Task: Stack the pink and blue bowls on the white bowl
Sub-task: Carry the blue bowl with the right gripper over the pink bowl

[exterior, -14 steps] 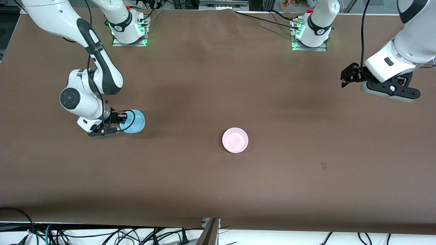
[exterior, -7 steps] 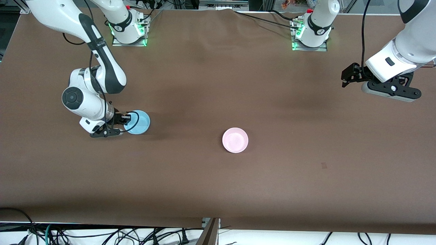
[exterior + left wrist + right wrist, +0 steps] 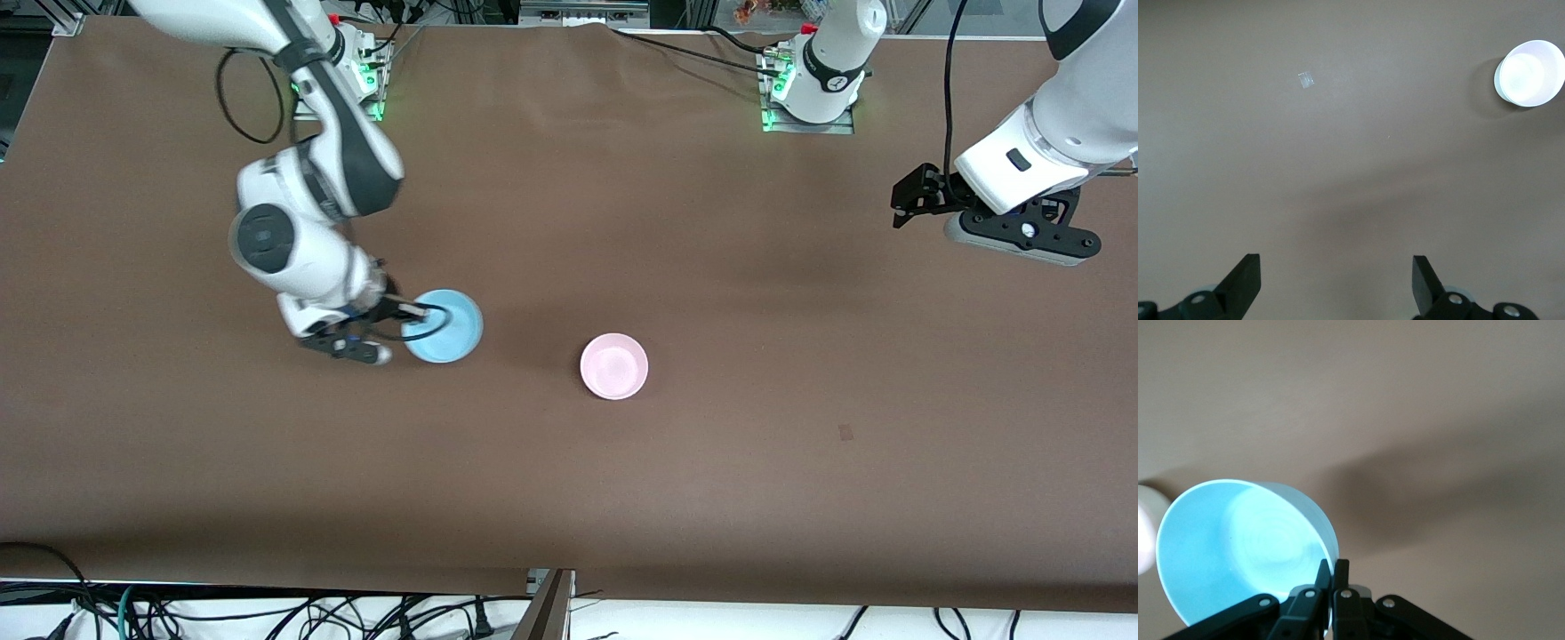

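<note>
My right gripper is shut on the rim of the light blue bowl and holds it tilted well above the table, toward the right arm's end from the pink bowl. In the right wrist view the fingers pinch the blue bowl's wall. The pink bowl sits upright near the table's middle and shows washed out in the left wrist view. No separate plain white bowl shows. My left gripper waits open and empty above the left arm's end of the table.
The brown table cover has a small pale mark nearer the front camera than the left gripper; it also shows in the left wrist view. Cables lie along the table's front edge.
My right arm has carried the blue bowl from the right arm's end toward the pink bowl. The left arm and the pink bowl have not moved.
</note>
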`<state>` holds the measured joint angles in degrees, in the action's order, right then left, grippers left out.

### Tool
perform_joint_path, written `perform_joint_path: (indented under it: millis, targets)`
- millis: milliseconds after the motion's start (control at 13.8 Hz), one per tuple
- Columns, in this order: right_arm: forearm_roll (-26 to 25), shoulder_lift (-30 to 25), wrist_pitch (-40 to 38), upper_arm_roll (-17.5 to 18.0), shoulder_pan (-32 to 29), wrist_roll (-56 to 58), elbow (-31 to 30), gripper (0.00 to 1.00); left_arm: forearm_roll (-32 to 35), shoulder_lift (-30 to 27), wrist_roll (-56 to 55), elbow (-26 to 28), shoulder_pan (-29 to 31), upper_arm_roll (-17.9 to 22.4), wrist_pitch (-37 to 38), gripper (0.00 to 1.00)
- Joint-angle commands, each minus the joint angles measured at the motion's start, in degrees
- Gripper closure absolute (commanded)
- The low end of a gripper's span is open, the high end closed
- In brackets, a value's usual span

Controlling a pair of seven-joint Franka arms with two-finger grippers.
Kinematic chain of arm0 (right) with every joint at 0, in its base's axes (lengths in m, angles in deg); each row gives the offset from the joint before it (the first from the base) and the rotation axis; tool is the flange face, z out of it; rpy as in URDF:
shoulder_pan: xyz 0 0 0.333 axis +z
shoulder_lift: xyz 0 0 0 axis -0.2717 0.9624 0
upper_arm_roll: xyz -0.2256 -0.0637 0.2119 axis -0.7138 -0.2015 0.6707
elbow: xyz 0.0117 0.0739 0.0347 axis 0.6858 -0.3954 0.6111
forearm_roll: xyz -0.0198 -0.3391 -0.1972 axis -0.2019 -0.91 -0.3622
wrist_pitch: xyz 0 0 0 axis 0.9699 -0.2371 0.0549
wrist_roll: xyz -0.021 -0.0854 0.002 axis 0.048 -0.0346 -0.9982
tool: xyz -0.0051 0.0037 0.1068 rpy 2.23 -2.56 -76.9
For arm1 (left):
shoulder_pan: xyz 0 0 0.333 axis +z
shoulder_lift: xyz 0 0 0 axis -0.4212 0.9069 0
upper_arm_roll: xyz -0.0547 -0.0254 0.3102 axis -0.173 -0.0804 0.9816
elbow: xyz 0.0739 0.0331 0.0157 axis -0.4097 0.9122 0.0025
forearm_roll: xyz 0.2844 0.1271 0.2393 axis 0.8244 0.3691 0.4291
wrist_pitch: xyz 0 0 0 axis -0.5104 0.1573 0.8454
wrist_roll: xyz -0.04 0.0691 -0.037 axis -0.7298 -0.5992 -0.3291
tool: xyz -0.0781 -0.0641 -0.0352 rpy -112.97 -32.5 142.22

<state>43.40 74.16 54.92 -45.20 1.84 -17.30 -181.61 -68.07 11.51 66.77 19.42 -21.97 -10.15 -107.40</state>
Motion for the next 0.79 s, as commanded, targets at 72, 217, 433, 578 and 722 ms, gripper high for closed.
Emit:
perform_joint_path:
  millis: [72, 217, 433, 578, 722]
  targets:
    - [0.5, 13.3, -1.0, -0.3, 8.1, -15.9, 15.9, 1.00, -0.2, -0.5, 0.4, -0.3, 0.6, -0.5, 0.7, 0.00]
    - [0.6, 15.3, 0.9, -0.3, 10.6, -17.8, 17.5, 1.00, -0.1, -0.6, 0.4, -0.2, 0.5, -0.8, 0.8, 0.00]
    - [0.6, 16.1, 2.9, -0.3, 12.9, -20.3, 17.6, 1.00, -0.1, -0.6, 0.4, -0.2, 0.5, -0.8, 1.0, 0.00]
    - [0.7, 16.1, 4.9, -0.3, 13.1, -20.9, 17.9, 1.00, 0.0, -0.6, 0.3, -0.2, 0.5, -0.8, 1.0, 0.00]
    - [0.6, 17.0, 9.1, -0.3, 13.5, -23.1, 18.5, 1.00, 0.0, -0.6, 0.3, -0.3, 0.5, -0.8, 1.0, 0.00]
